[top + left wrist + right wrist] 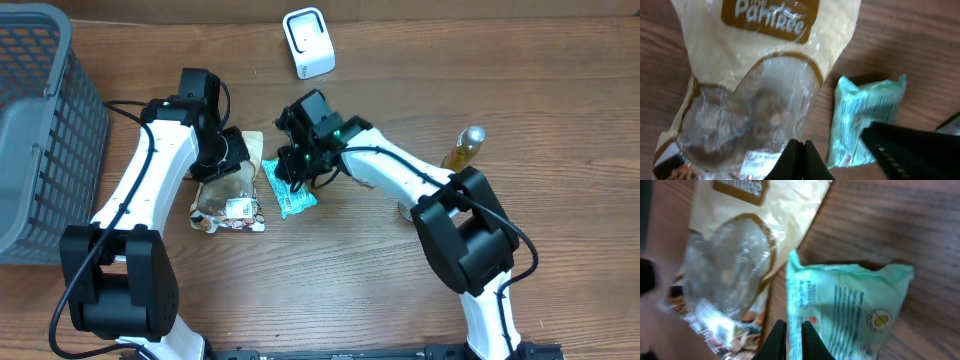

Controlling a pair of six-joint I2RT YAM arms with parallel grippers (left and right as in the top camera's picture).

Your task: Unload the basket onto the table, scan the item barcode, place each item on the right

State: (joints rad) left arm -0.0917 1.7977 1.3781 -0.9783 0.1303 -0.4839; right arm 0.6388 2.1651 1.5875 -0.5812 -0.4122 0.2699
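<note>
My right gripper [794, 329] is shut above the left edge of the teal packet [850, 310], which lies flat on the table [380, 290] at the centre of the overhead frame. Just left of it lies the beige bag [765, 60]. My left gripper [800, 150] is closed over its clear window — whether it pinches film, I cannot tell. A bottle [465, 148] stands to the right. The white scanner [308, 42] sits top centre — the grey basket [40, 150] upper left.

Brown wood-grain table [560, 80], soft even light
</note>
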